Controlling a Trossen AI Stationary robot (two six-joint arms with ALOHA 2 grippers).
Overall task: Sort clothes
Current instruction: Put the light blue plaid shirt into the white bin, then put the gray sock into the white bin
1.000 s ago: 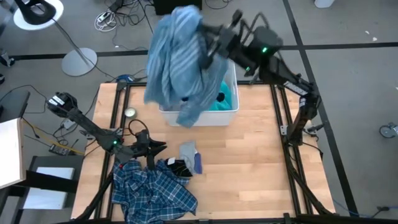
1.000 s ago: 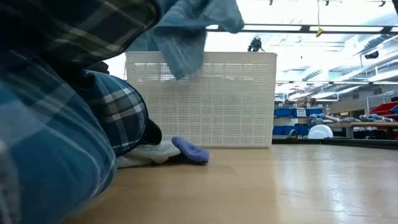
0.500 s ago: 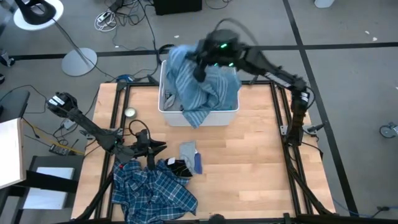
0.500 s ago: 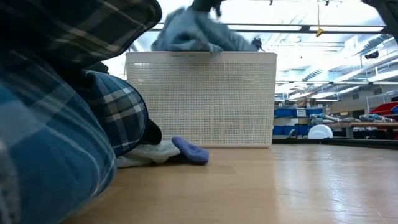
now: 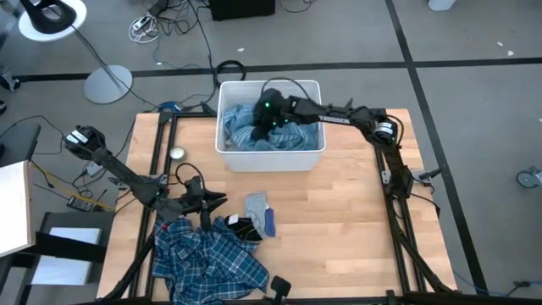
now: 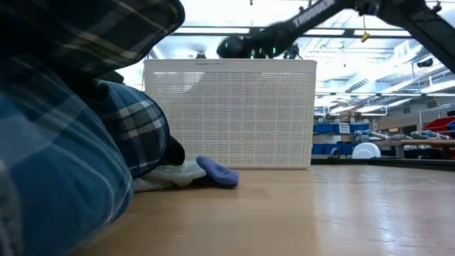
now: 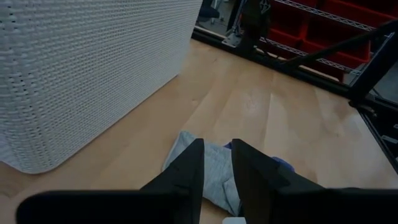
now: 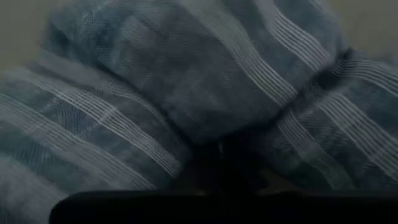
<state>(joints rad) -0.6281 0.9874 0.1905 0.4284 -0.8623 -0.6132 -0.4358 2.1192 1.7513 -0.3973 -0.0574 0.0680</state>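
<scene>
High view: the right gripper (image 5: 269, 119) is down inside the white bin (image 5: 315, 158) at the far edge of the table (image 5: 339, 220). It presses into the striped shirt (image 5: 254, 134), which lies crumpled in the bin and fills nearly the whole width. The shirt is directly under this gripper, so I judge that the coming move is only to let go and lift straight up.

The left gripper (image 5: 213, 202) waits near the left front part of the table. The plaid shirt (image 5: 207, 258) is heaped just in front of it at the front edge. A small grey-blue piece (image 5: 259, 209) and a black piece (image 5: 244, 225) lie just beside it. The left arm is clearly nearer to these.

Low view: the plaid shirt (image 6: 64, 142) fills the left side, and the bin (image 6: 231, 114) stands behind.

Left wrist view: the left fingers (image 7: 189, 171) stand a little spread, holding nothing, above the grey piece (image 7: 214, 174).

Right wrist view: only striped folds (image 8: 186, 93), grey-blue with thin white lines. The fingers are pressed nearly together on the cloth.
</scene>
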